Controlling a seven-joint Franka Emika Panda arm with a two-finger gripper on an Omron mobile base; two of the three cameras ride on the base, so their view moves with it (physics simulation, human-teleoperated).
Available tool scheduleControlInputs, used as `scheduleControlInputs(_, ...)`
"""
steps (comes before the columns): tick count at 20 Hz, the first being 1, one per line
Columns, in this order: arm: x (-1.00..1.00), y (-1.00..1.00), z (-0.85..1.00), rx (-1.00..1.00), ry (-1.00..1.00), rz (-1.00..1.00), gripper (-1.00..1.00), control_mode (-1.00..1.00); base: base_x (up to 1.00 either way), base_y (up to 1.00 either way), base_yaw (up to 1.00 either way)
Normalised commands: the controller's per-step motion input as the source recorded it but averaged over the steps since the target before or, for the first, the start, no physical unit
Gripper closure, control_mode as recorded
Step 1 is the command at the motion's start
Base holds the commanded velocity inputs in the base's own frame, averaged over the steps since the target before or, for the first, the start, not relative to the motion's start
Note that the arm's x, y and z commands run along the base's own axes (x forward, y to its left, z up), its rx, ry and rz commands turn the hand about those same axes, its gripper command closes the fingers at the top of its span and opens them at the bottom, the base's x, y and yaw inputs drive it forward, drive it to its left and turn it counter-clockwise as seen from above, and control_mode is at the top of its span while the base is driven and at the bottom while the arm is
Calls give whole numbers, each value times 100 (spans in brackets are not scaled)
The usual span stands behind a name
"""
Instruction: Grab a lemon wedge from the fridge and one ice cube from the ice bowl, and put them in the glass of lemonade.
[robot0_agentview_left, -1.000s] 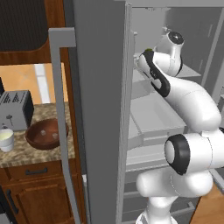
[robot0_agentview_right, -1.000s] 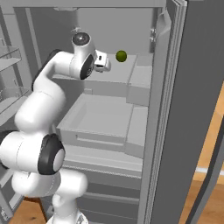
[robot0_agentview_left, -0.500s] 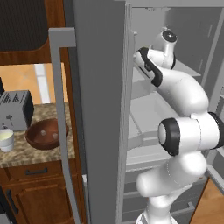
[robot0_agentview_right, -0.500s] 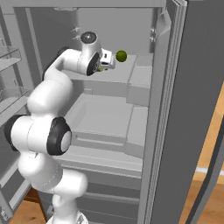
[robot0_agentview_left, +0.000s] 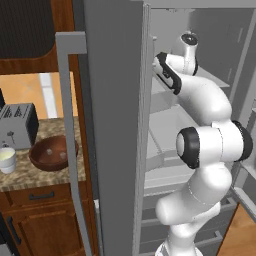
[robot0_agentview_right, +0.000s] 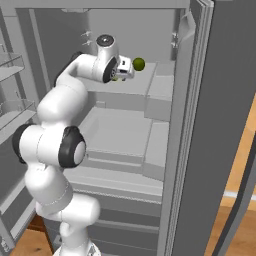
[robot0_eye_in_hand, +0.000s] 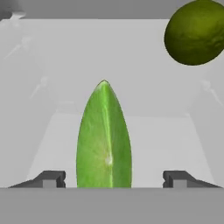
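The lemon wedge (robot0_eye_in_hand: 104, 140) stands upright, pale green and pointed, on the white shelf inside the fridge (robot0_agentview_right: 150, 95). It sits between the two finger tips (robot0_eye_in_hand: 54, 178) of my gripper (robot0_eye_in_hand: 114, 178), with a gap on each side, so the gripper is open around it and not touching. From the right base view, the gripper (robot0_agentview_right: 124, 71) reaches onto the upper shelf. The ice bowl (robot0_agentview_left: 50, 152) and the glass of lemonade (robot0_agentview_left: 7, 159) rest on the counter left of the fridge.
A dark green round whole fruit (robot0_eye_in_hand: 194, 33) lies on the same shelf just beyond and right of the wedge (robot0_agentview_right: 138, 64). The open fridge door (robot0_agentview_left: 110, 125) stands between the arm and the counter. A toaster (robot0_agentview_left: 17, 125) stands behind the bowl.
The arm has stretched deeper into the fridge, carrying the hand along the upper shelf toward the green fruit. The counter objects have not moved.
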Motion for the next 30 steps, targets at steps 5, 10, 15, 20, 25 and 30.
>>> scheduleControlInputs(5,7,1,-22,-2,4,0,100,-100,0,0,0)
scheduleControlInputs(10,-71,5,-47,-3,6,0,100,-100,0,0,0)
scheduleControlInputs(15,-100,2,-42,-2,-9,0,100,-100,0,0,0)
scheduleControlInputs(20,-100,-32,-2,0,-8,0,100,-100,0,0,0)
scheduleControlInputs(25,-100,-39,0,0,-4,0,100,-100,0,0,0)
scheduleControlInputs(30,-100,-34,-7,0,0,-1,100,-100,0,0,0)
